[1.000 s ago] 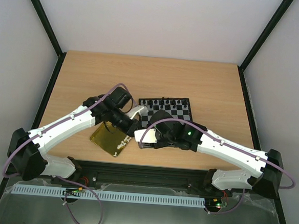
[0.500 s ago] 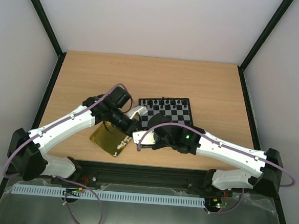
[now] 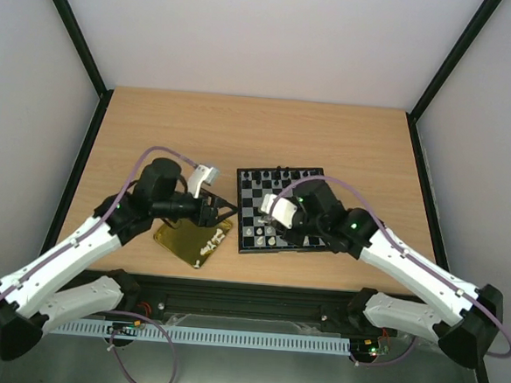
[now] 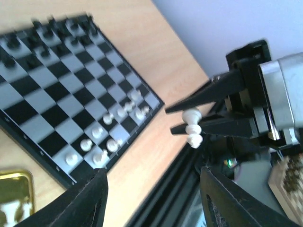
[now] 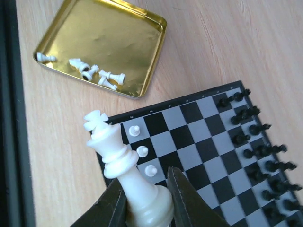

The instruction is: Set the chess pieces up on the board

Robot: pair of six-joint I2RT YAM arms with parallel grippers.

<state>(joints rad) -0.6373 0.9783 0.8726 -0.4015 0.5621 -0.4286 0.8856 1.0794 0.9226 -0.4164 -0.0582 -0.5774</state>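
Top: your arms have pulled apart; left end effector (image 3: 222, 212) is now spread, empty, between gold tray (image 3: 178, 239) and board (image 3: 313, 188). Left wrist: right end effector (image 4: 191, 126) pinches a white king (image 4: 191, 116). Right wrist: king hangs over the board corner, near placed white pawns (image 5: 142, 151). Handover looks done; place next.

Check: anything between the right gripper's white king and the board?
Nothing visible. The right gripper holds the white king over the board's near edge; a few white pawns stand there. The left gripper is open, aside by the gold tray.
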